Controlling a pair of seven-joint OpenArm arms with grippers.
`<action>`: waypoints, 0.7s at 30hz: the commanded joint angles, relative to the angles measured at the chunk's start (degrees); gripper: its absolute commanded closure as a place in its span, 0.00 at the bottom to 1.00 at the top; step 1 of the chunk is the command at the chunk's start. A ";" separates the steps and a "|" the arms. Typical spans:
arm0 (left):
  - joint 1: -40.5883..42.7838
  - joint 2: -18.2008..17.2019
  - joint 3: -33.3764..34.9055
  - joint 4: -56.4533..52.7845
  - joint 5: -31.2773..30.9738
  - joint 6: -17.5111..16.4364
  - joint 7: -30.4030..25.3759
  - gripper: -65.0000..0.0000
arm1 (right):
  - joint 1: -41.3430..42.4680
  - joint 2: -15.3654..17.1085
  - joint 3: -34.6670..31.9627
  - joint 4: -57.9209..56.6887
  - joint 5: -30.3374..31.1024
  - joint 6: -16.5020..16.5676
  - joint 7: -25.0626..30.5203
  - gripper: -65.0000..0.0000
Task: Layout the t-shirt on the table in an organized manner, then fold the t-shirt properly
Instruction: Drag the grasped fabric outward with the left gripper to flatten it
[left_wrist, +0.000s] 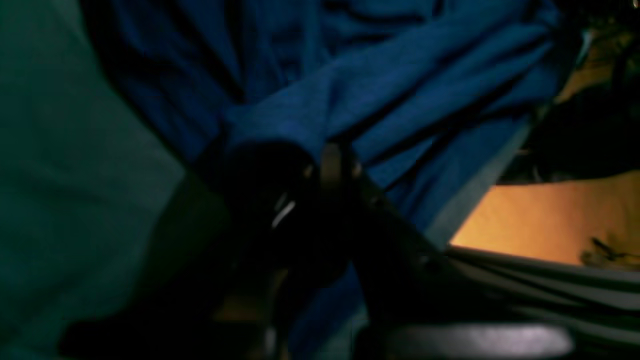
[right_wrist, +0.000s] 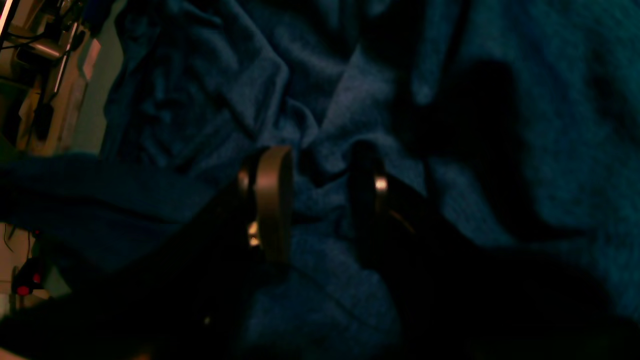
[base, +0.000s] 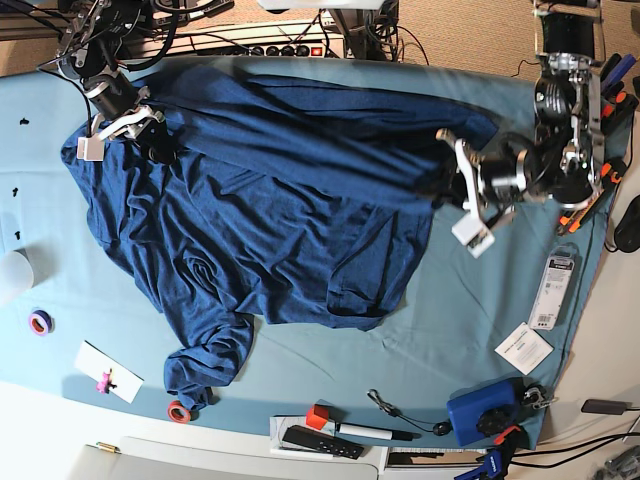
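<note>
One t-shirt (base: 270, 190), two grippers: left gripper (base: 447, 160) clamped, right gripper (base: 152, 135) parted.

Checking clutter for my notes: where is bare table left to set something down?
The widest bare patch of the table lies between the t-shirt hem and the white tags. A narrower strip runs left of the shirt, above the purple tape roll. The near edge is crowded with the blue box, marker and remote.
</note>
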 joint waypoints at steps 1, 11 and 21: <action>-0.20 -0.79 -0.24 1.03 -1.57 -0.02 -0.72 1.00 | -0.31 0.31 -0.22 -0.07 -3.13 -0.77 -2.19 0.68; 1.44 -1.55 -0.24 1.07 -2.01 -0.98 5.73 1.00 | -0.31 0.31 -0.22 -0.07 -3.13 -0.77 -2.16 0.68; 4.39 -4.76 -0.22 1.07 -0.90 -3.08 6.59 1.00 | -0.31 0.31 -0.22 -0.07 -3.13 -0.77 -2.16 0.68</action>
